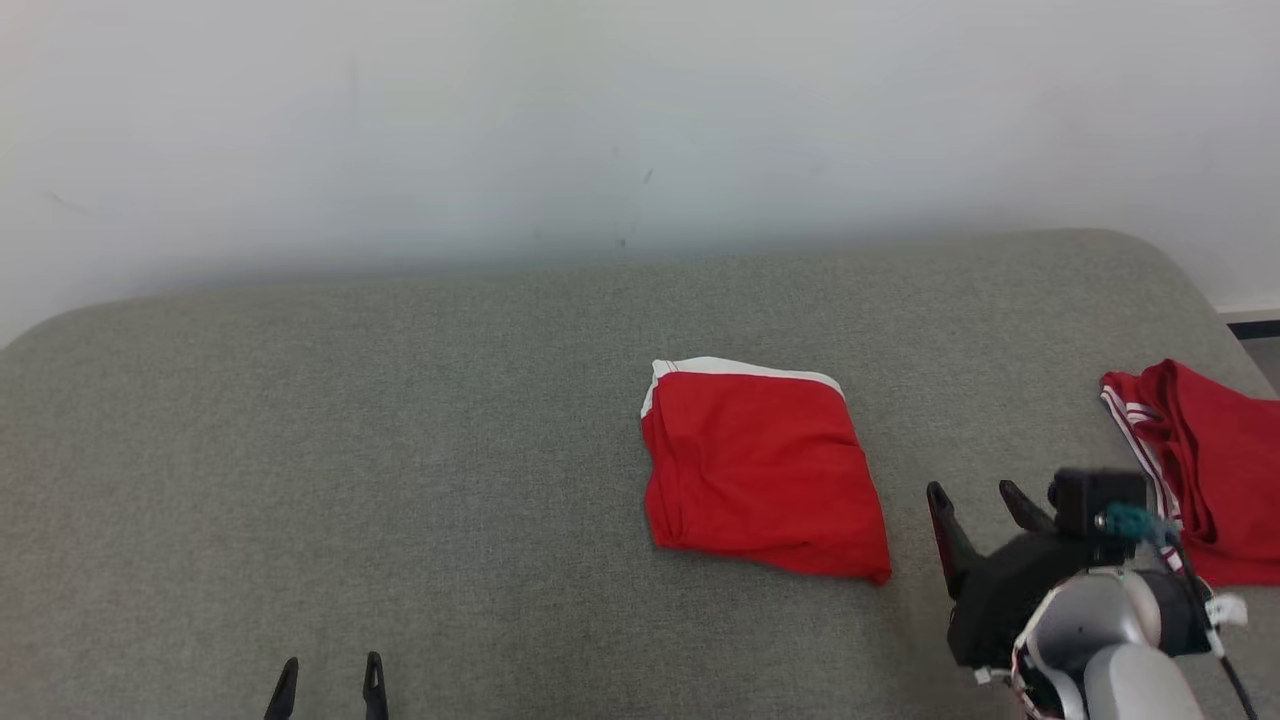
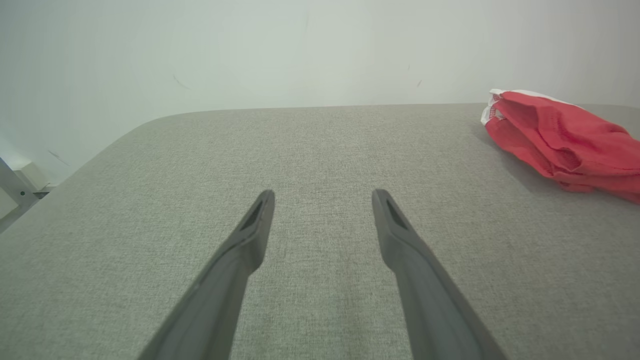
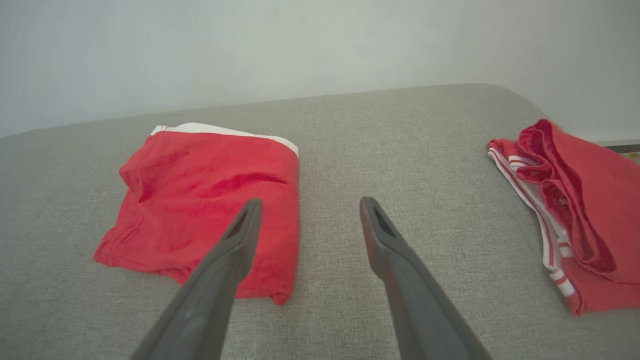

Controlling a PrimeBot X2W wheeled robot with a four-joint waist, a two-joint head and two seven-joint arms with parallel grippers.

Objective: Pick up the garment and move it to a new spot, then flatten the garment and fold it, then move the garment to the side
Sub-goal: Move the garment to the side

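Red garment (image 1: 765, 470) lies folded on grey cushion (image 1: 400, 450); we judge only the sideways move outstanding. Left gripper (image 1: 330, 668), right gripper (image 1: 972, 490): both spread, empty.

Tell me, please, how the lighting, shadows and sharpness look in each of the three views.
Head view: soft, even light, no glare; the folded red garment casts a faint shadow along its near edge. Left wrist view: the far edge of the grey surface bows; the left gripper softens toward the bottom. Right wrist view: the right gripper softens likewise; the striped red garment looks fairly sharp.
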